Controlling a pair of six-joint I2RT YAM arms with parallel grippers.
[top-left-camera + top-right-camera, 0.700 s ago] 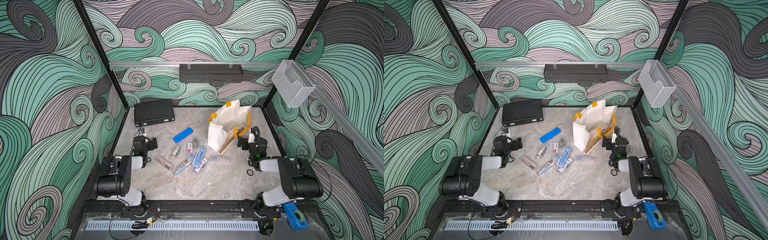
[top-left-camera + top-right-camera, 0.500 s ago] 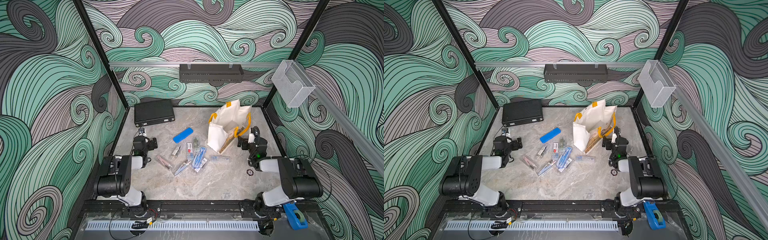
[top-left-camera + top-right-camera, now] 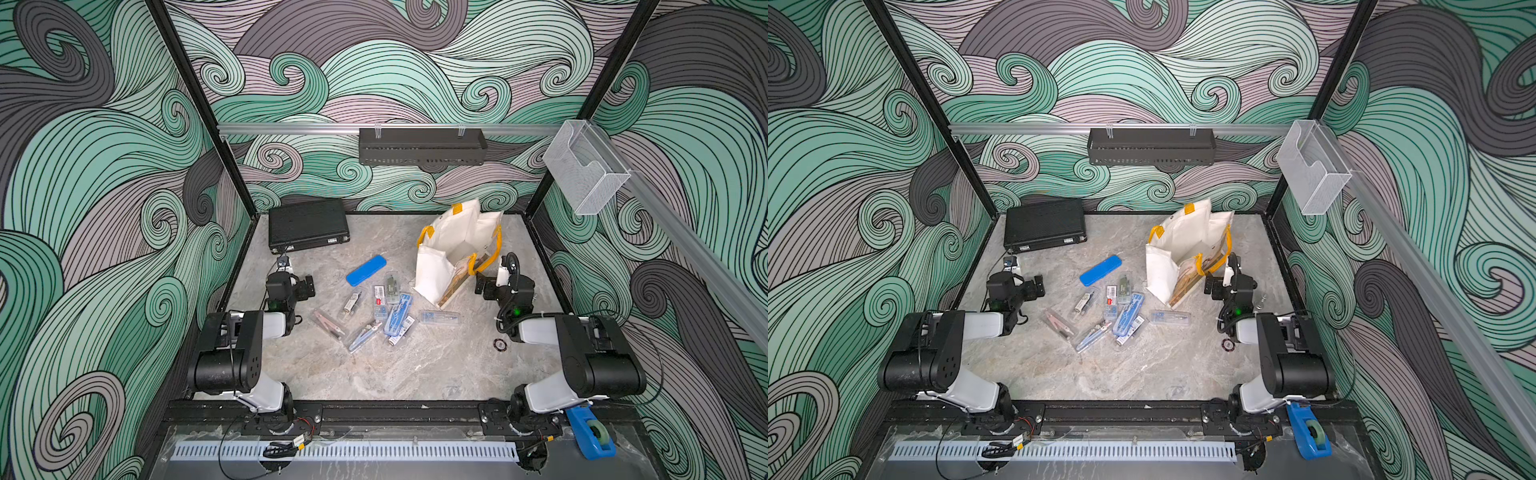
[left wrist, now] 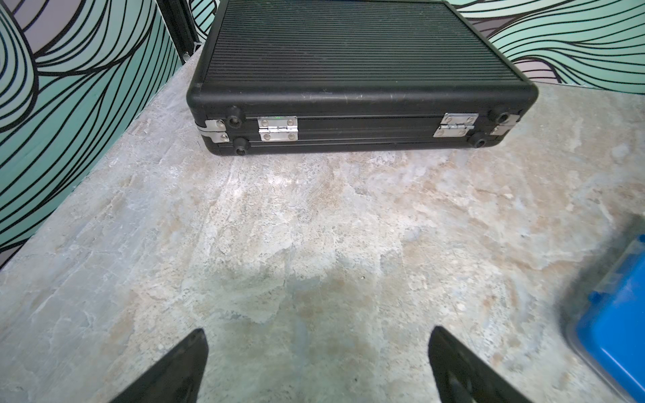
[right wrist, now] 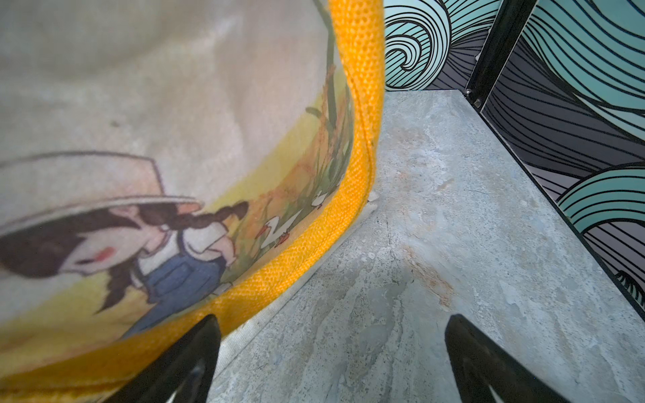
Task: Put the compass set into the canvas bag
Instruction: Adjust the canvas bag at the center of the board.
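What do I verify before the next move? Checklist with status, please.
1. Left gripper open, empty: ok.
2. Right gripper open, empty: ok.
3. Canvas bag standing, mouth open: ok.
4. Compass sets lying apart for a single pick: not ok, packs overlap.
5. Yellow handle clear of right gripper: cannot tell, it sits right by one finger.
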